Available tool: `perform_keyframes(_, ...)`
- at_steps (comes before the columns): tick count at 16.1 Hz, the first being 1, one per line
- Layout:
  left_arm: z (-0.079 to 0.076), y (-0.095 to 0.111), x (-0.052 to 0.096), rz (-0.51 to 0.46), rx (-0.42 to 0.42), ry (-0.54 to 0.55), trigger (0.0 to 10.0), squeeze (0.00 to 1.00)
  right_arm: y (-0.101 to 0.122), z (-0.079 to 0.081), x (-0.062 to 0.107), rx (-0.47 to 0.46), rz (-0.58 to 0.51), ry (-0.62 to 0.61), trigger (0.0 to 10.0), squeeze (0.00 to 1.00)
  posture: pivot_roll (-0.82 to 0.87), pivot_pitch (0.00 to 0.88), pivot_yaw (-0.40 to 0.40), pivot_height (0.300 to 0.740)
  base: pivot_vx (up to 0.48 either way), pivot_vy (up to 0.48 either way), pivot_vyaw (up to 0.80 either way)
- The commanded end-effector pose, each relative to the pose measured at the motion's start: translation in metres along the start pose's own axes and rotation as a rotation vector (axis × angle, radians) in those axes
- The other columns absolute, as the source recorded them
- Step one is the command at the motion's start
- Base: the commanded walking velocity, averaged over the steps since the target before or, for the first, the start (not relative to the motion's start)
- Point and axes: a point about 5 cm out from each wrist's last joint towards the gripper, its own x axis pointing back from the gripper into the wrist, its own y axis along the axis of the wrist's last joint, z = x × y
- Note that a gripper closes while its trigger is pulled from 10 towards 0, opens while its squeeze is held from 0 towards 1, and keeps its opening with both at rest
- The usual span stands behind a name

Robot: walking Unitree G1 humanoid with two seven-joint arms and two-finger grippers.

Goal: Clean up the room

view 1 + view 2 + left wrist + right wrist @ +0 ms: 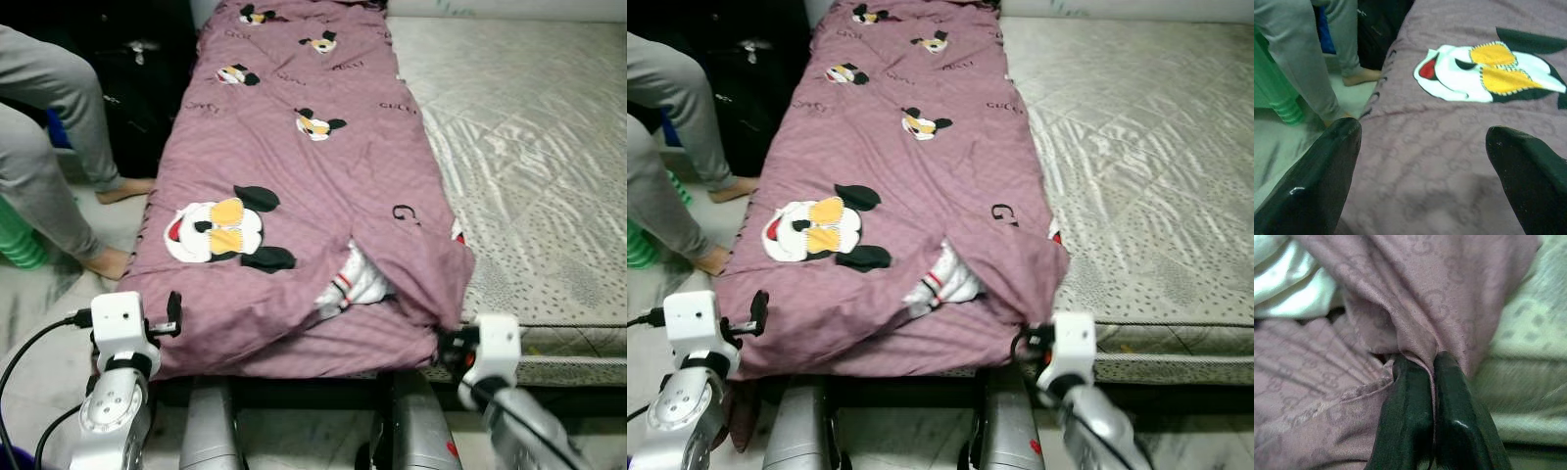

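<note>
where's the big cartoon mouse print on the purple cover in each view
Left eye view: the big mouse print lies left of centre on the purple cover.
Right eye view: left of centre too, nearer the picture's left edge.
Left wrist view: upper right, beyond the open left gripper.
Right wrist view: not in it; the right gripper pinches the cover.
Shared landmark: the print's yellow patches.

pale tiled floor (59,323) down the left, glossy and a bit streaked. a bare quilted mattress (529,147) runs along the right, its patterned side edge facing us. something dark and black (147,69) sits at the upper left, a green ribbed plastic thing (20,245) beside it.
</note>
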Motion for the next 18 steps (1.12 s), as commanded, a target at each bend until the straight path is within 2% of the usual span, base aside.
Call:
perform_keyframes(1,0.001,-0.002,-0.001,0.004,-0.005,0.000,10.0,0.00,0.006,-0.031,0.006,0.035,-0.019,-0.151,10.0,1.00,0.04,0.065,0.000,0.521,0.000,0.000,0.00)
perform_keyframes(5,0.002,-0.002,-0.001,0.000,-0.002,0.008,10.0,0.00,0.038,-0.021,0.000,0.220,-0.194,-0.214,10.0,1.00,0.04,0.063,-0.004,0.521,0.000,0.000,0.00)
perform_keyframes(6,0.003,-0.002,-0.001,0.001,-0.001,0.010,10.0,0.00,0.048,-0.015,0.000,0.224,-0.254,-0.196,10.0,1.00,0.04,0.064,-0.002,0.521,0.000,0.000,0.00)
perform_keyframes(7,0.003,-0.002,-0.001,0.002,-0.003,0.008,10.0,0.00,0.055,-0.009,0.000,0.278,-0.295,-0.175,10.0,1.00,0.04,0.064,0.000,0.521,0.000,0.000,0.00)
perform_keyframes(9,0.001,-0.001,-0.002,-0.002,-0.003,0.003,10.0,0.00,0.050,-0.013,-0.001,0.258,-0.270,-0.198,10.0,1.00,0.04,0.064,0.000,0.521,0.000,0.000,0.00)
perform_keyframes(11,0.001,-0.001,-0.002,-0.003,-0.003,0.003,10.0,0.00,0.053,-0.013,0.002,0.262,-0.304,-0.193,10.0,1.00,0.04,0.066,0.003,0.521,0.000,0.000,0.00)
perform_keyframes(13,0.002,-0.002,-0.003,-0.002,-0.004,0.001,10.0,0.00,0.055,0.000,0.010,0.276,-0.350,-0.060,10.0,1.00,0.03,0.068,0.005,0.521,0.000,0.000,0.00)
perform_keyframes(14,0.000,-0.001,-0.004,-0.002,-0.003,-0.004,10.0,0.00,0.038,0.021,0.015,0.262,-0.271,0.156,10.0,1.00,0.02,0.070,0.008,0.521,0.000,0.000,0.00)
perform_keyframes(15,-0.001,-0.001,-0.005,-0.003,-0.001,-0.007,10.0,0.00,0.027,0.029,0.015,0.236,-0.193,0.237,10.0,1.00,0.02,0.071,0.010,0.521,0.000,0.000,0.00)
perform_keyframes(17,-0.005,0.001,-0.007,-0.007,0.001,-0.019,10.0,0.00,0.023,0.039,0.010,0.216,-0.159,0.289,10.0,1.00,0.02,0.071,0.015,0.521,0.000,0.000,0.00)
perform_keyframes(18,-0.007,0.003,-0.008,-0.019,-0.004,-0.031,10.0,0.00,0.023,0.051,0.005,0.209,-0.140,0.354,10.0,1.00,0.02,0.071,0.015,0.521,0.000,0.000,0.00)
